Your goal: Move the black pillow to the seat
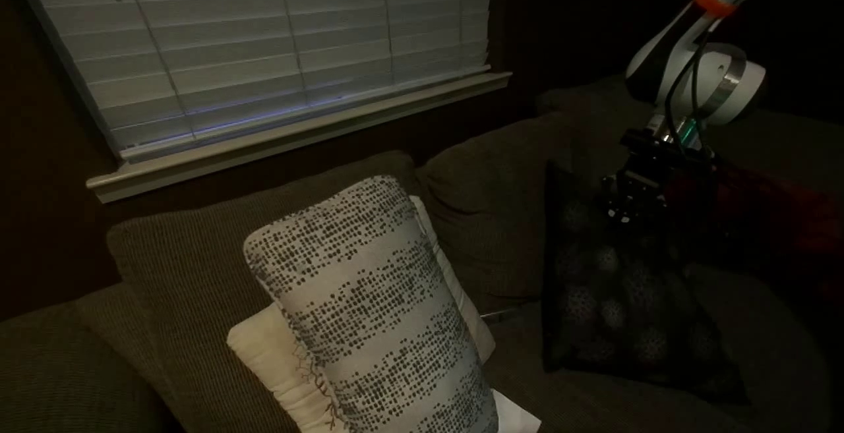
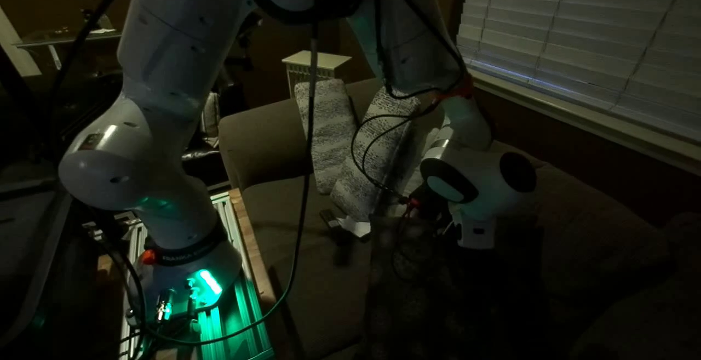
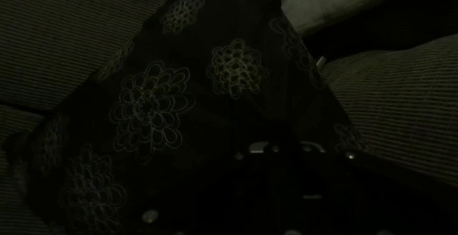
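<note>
The black two-fingered claw [image 3: 285,147] is clamped, fingers close together, on the square black fabric pillow [image 1: 623,317] with pale flower outlines, which reaches down below it; whether the pillow touches the ribbed brown-grey seat cushion [image 2: 328,291] beneath the claw is unclear.

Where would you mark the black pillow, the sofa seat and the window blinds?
Black pillow [image 3: 193,102], in the wrist view: its patterned face.
Sofa seat [image 2: 328,283], in an exterior view: bare fabric.
Window blinds [image 1: 260,51], in an exterior view: middle slats.
</note>
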Controlling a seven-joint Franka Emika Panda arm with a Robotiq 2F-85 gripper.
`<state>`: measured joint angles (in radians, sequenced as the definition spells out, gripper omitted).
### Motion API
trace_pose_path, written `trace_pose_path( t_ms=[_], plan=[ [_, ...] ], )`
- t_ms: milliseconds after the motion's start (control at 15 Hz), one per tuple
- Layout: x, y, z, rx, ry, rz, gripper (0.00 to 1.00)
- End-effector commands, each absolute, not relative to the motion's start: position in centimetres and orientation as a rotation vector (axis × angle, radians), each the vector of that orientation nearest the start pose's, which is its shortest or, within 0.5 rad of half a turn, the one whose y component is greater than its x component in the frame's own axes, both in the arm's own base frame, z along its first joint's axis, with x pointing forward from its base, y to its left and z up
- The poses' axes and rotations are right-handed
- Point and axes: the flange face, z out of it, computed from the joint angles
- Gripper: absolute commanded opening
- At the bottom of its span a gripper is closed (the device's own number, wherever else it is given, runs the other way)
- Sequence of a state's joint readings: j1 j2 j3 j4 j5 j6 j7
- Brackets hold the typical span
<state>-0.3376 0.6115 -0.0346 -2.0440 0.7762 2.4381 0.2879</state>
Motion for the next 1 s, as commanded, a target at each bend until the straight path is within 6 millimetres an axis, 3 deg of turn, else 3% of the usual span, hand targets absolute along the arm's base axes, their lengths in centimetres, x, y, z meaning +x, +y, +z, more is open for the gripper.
trace_pose_path(
  t_ms=[0,667,800,933],
  plan=[
    [49.8,-19.5,16.6,-2.014,1.793,0.31,0.01],
    [45.4,-19.4,20.1,-1.737,2.176,0.39,0.01],
    [45.0,-19.3,20.5,-1.755,2.172,0.404,0.01],
    [45.0,-19.3,20.6,-1.908,2.126,0.405,0.01]
  ],
)
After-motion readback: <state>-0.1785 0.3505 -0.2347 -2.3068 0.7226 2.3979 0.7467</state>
